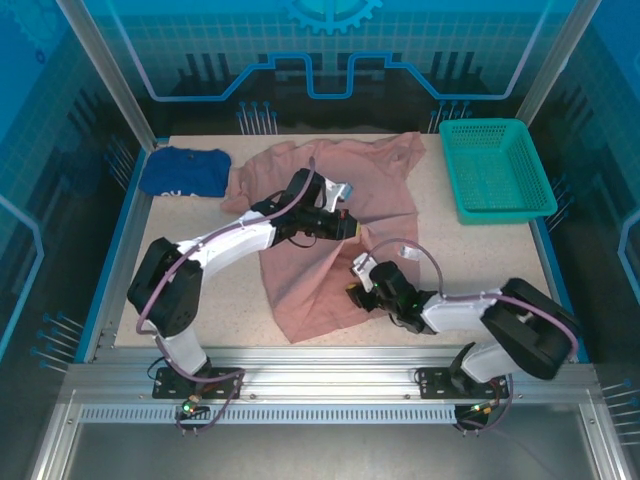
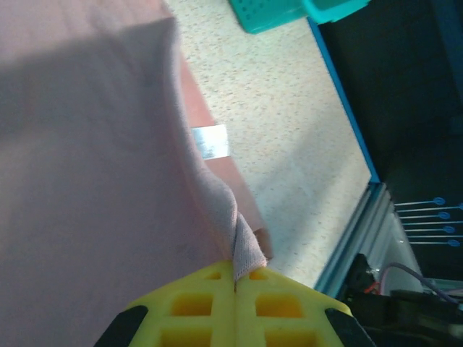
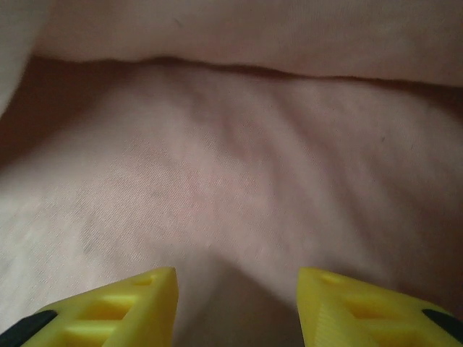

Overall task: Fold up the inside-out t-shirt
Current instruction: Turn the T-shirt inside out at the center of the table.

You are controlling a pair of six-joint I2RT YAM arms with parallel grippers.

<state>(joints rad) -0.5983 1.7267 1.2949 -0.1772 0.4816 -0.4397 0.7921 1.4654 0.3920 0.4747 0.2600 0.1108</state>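
Observation:
The inside-out t-shirt (image 1: 330, 190), dusty pink and crumpled, lies spread over the middle of the table. My left gripper (image 1: 352, 228) is over the shirt's right part. In the left wrist view that gripper (image 2: 235, 273) is shut on a pinched ridge of the pink cloth (image 2: 87, 181), and a small white tag (image 2: 210, 141) shows beside the fold. My right gripper (image 1: 358, 285) sits low at the shirt's lower right edge. Its yellow fingers (image 3: 237, 289) stand apart, open, just above flat pink cloth (image 3: 231, 166) with a raised fold beyond.
A teal basket (image 1: 497, 170) stands at the back right, its corner also in the left wrist view (image 2: 289, 11). A dark blue folded garment (image 1: 185, 172) lies at the back left. Bare speckled tabletop (image 1: 450, 250) stretches right of the shirt up to the blue table edge (image 2: 347, 108).

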